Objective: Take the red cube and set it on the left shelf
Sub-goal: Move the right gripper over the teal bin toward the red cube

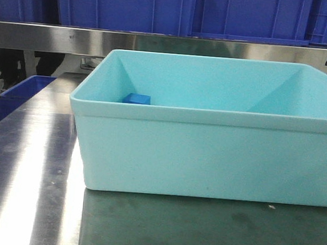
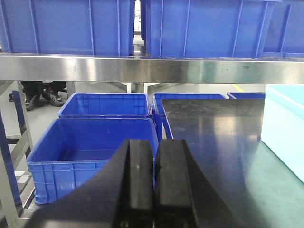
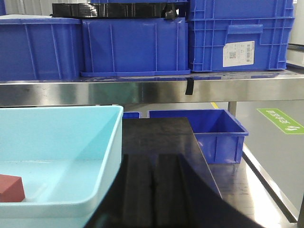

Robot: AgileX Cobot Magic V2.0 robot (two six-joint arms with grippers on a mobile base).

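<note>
Red cube (image 3: 10,188): you see it only from the right wrist view, a matte, dull-red block with square edges, cut off by the picture's left border. It sits on the floor of the pale teal tub (image 3: 61,205), close to the wall nearest that camera. The tub is smooth moulded plastic with a thick rim and sloping walls. From the front view, a small blue block (image 1: 137,99) shows over the rim toward its left side. The tub stands on a dark mat (image 2: 213,137) laid over a brushed steel table (image 1: 27,173) that throws streaky glare. Behind it, the shelf (image 2: 142,70) shows a flat, brushed steel front rail, and ribbed dark blue crates (image 2: 66,23) stand in a row on it. More blue crates (image 2: 90,147) sit lower, beside the table. Your left gripper (image 2: 153,185) has its black, blocky fingers pressed together with nothing between them. Your right gripper (image 3: 153,190) is likewise clenched on nothing, near the tub's right-hand rim.
</note>
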